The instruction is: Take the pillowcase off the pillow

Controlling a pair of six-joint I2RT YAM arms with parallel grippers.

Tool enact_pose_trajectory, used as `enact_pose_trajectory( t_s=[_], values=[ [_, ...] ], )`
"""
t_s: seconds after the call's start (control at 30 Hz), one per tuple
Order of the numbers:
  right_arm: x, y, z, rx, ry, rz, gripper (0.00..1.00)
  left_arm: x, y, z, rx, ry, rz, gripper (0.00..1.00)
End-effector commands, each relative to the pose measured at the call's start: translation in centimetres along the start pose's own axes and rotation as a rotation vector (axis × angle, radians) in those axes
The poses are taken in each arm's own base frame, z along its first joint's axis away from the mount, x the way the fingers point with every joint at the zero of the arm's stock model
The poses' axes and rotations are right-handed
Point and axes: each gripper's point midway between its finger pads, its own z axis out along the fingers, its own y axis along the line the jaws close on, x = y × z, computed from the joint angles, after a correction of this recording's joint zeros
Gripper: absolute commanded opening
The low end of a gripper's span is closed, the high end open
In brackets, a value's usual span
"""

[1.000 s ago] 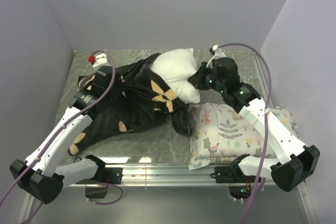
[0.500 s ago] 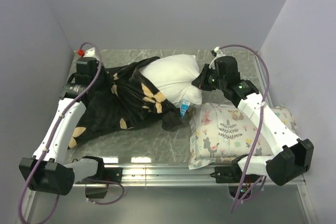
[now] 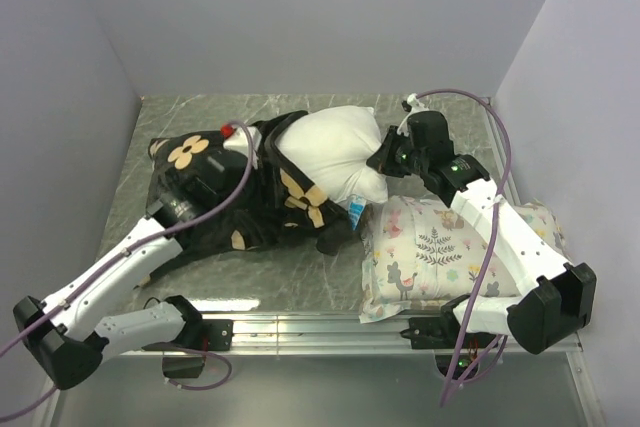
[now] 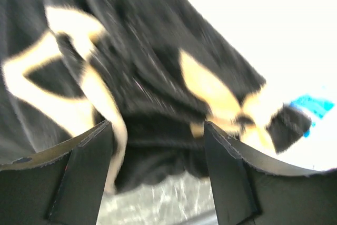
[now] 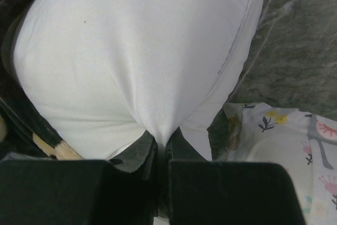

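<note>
The black plush pillowcase (image 3: 235, 202) with tan flowers lies bunched across the left half of the table and still covers the left end of the plain white pillow (image 3: 335, 147). Over the pillowcase, next to the pillow, is my left gripper (image 3: 262, 144). In the left wrist view this gripper (image 4: 158, 146) is open, with the pillowcase (image 4: 142, 77) just beyond the fingers and bare table showing between them. My right gripper (image 3: 385, 159) is at the pillow's right end. In the right wrist view it (image 5: 164, 143) is shut on a pinched fold of the pillow (image 5: 142, 51).
A smaller white pillow (image 3: 440, 247) with a pastel animal-and-plant print lies at the front right, under the right arm, touching the plain pillow. A blue tag (image 3: 356, 209) sticks out at the pillow's lower edge. Grey walls enclose the marbled table (image 3: 300, 277) on three sides.
The left gripper has opened and let go of the pillowcase, then swung from the far left edge back right toward the pillow. The right gripper keeps its hold on the pillow.
</note>
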Motion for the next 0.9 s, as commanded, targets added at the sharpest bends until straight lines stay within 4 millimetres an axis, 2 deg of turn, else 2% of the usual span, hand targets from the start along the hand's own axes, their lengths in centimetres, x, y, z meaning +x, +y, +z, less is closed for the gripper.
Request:
enact_pose_trajectory(
  t_s=[0.0,0.07,0.1,0.2,0.23,0.37,0.6,0.73,0.83,0.87],
  values=[
    [-3.8,1.5,-0.4,-0.032,-0.142,-0.012,0.00,4.2,0.5,-0.2,-0.106,0.042,-0.006,0.73],
    [-3.8,1.5,-0.4,-0.028,-0.144,-0.014,0.00,6.5,-0.3,-0.1,-0.127,0.071,-0.026,0.73],
    [-3.8,1.6,-0.5,-0.030,-0.145,-0.013,0.00,8.2,0.5,0.1,-0.172,0.102,-0.018,0.74],
    [-3.6,1.6,-0.6,-0.031,-0.144,-0.020,0.00,9.7,0.6,0.1,-0.214,0.081,-0.057,0.74],
    [-3.5,1.5,-0.5,-0.026,-0.142,-0.022,0.00,9.8,0.5,-0.1,-0.222,0.063,-0.084,0.77],
    [-3.3,1.1,-0.6,-0.012,-0.144,-0.032,0.00,9.7,1.0,-1.0,-0.257,0.015,-0.151,0.80],
    [-3.4,1.2,-1.1,-0.020,-0.148,-0.037,0.00,11.5,2.5,-0.7,-0.302,0.005,-0.249,0.83],
    [-3.2,1.2,-1.3,-0.021,-0.146,-0.044,0.00,11.4,2.0,-1.3,-0.231,-0.020,-0.306,0.83],
    [-3.1,1.1,-1.2,-0.022,-0.143,-0.043,0.00,11.0,1.4,-1.0,-0.185,-0.050,-0.310,0.85],
    [-3.1,1.3,-1.2,-0.026,-0.142,-0.041,0.00,10.5,0.6,-0.6,-0.150,-0.073,-0.331,0.85]
  ],
)
